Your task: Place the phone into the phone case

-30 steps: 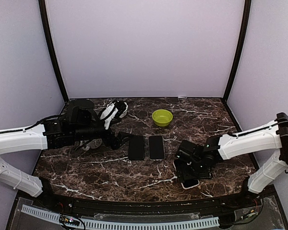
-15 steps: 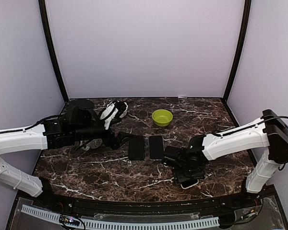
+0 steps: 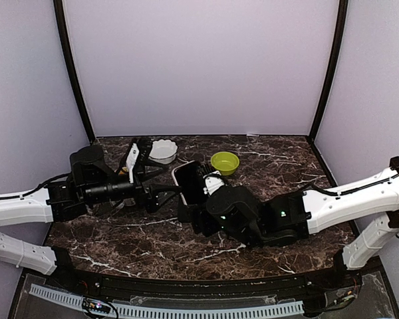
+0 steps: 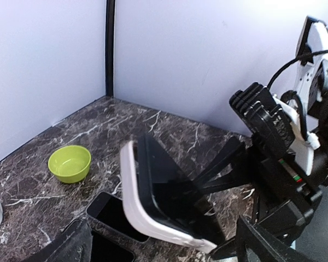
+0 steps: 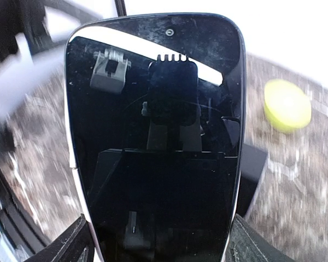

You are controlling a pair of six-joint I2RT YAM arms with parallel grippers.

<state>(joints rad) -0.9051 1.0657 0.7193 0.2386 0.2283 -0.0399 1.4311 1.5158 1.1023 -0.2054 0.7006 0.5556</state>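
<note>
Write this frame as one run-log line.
stage: phone held aloft | right fingers: shut on phone, tilted | left fingers: open, near phone | phone: not yet in case

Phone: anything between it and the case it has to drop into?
Nothing visible. The right gripper holds the phone tilted in the air, and in the left wrist view the open black phone case lies on the table just below it, uncovered. The green bowl sits well off to the side.
</note>
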